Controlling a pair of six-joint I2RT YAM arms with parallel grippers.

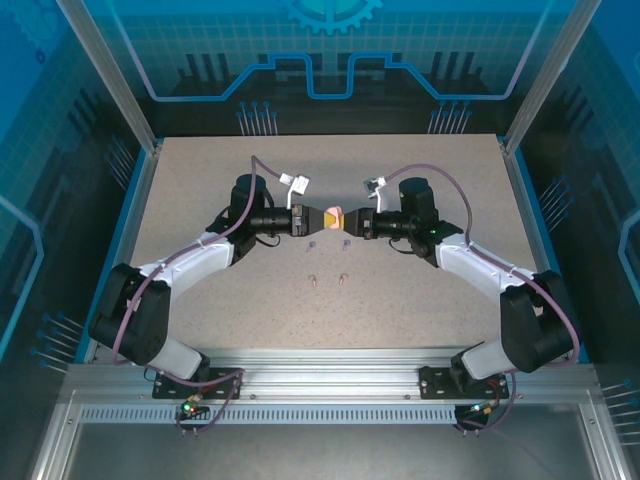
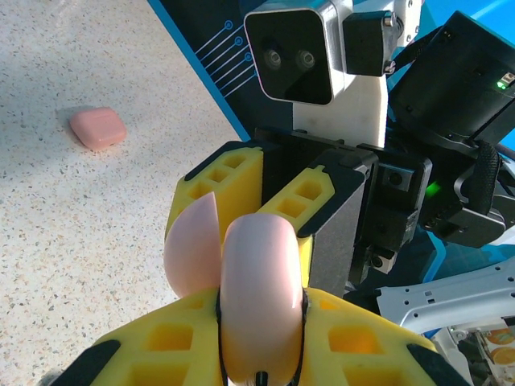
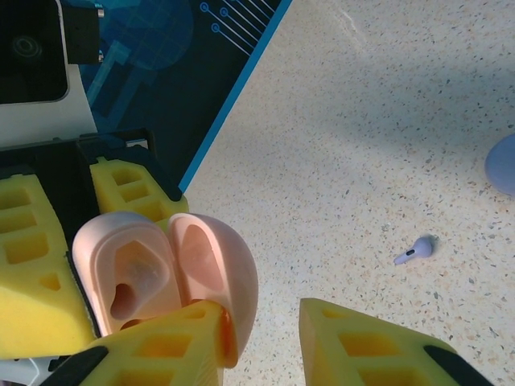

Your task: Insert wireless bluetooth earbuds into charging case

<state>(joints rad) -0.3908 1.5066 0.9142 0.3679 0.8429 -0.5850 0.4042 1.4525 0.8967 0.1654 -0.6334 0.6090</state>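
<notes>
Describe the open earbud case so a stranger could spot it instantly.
Look to the middle of the speckled table, where the two arms meet tip to tip. Clamped in the left gripper's yellow fingers is a pale pink case. Unlike the closed pink case lying on the table, its lid is swung open, showing the earbud wells.

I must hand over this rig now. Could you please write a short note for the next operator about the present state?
Left gripper: shut on the pale pink case, held above the table.
Right gripper: open, one finger at the lid.
Buds: two purple earbuds and two pinkish earbuds lie on the table, near the held case.
Done: the lid is open.
Left: the sockets look empty; no bud is picked up yet.
</notes>
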